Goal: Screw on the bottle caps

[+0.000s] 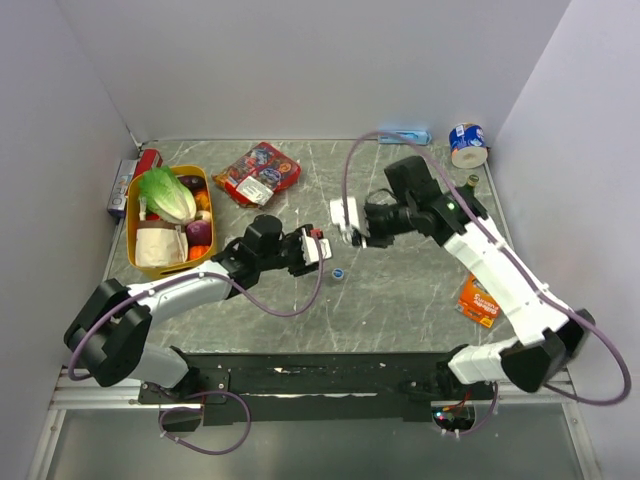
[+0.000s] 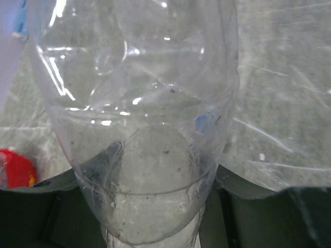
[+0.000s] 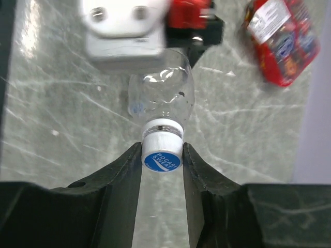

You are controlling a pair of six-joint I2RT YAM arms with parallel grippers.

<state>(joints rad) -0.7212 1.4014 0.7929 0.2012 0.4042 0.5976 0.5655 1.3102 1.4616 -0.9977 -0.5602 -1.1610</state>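
A small clear bottle [image 3: 161, 95] is held tilted above the table between my two grippers. My left gripper [image 1: 318, 247] is shut round its body; in the left wrist view the bottle [image 2: 139, 129] fills the frame and hides most of the fingers. My right gripper [image 3: 162, 151] is shut on the bottle cap [image 3: 162, 155], white-sided with a blue top, which sits on the neck. In the top view the right gripper [image 1: 352, 228] faces the left one. A second blue cap [image 1: 338, 273] lies loose on the table just below them. No other clear bottle shows plainly.
A yellow basket [image 1: 130, 225] of vegetables stands at the left. A red snack pack [image 1: 258, 172] lies behind the grippers. A blue-and-white tin [image 1: 467, 143] and a green bottle [image 1: 470, 183] are at the back right. An orange packet [image 1: 480, 298] lies at the right.
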